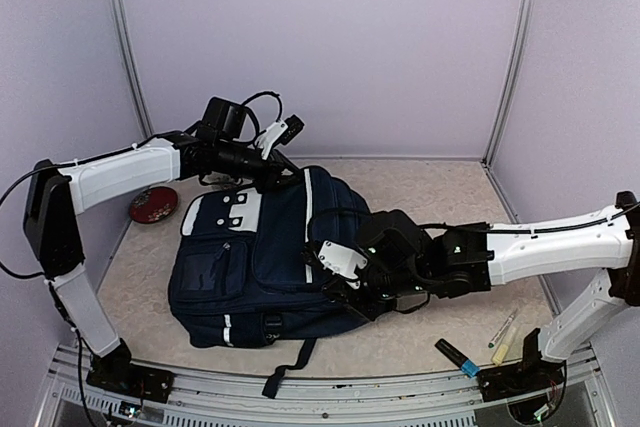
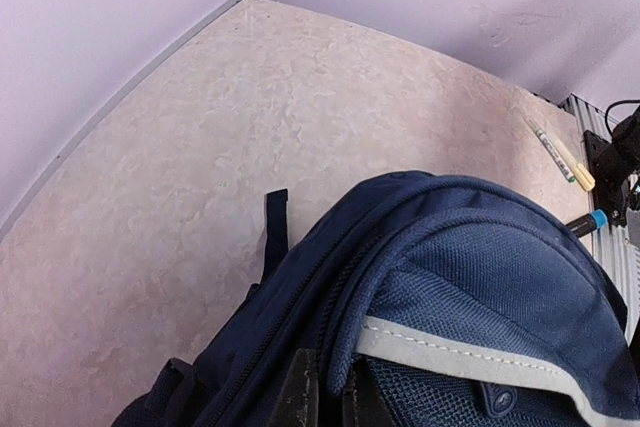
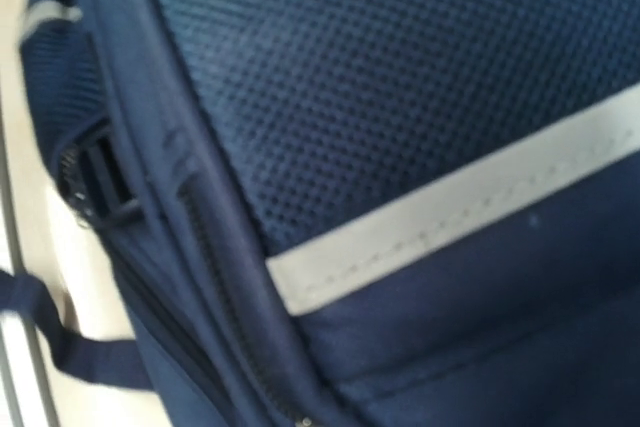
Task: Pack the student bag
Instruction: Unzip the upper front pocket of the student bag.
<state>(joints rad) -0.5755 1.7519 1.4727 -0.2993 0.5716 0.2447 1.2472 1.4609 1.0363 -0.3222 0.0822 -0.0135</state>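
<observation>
Top external | bag (image 1: 250,257) lies flat mid-table (image 1: 440,197) | left gripper (image 1: 283,173) clamped on bag's far rim | right gripper (image 1: 348,282) fingers together, over bag's right side

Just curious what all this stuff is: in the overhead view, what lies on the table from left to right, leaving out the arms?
Red round disc → dark blue backpack → black marker with a blue end → two pale pens.
</observation>
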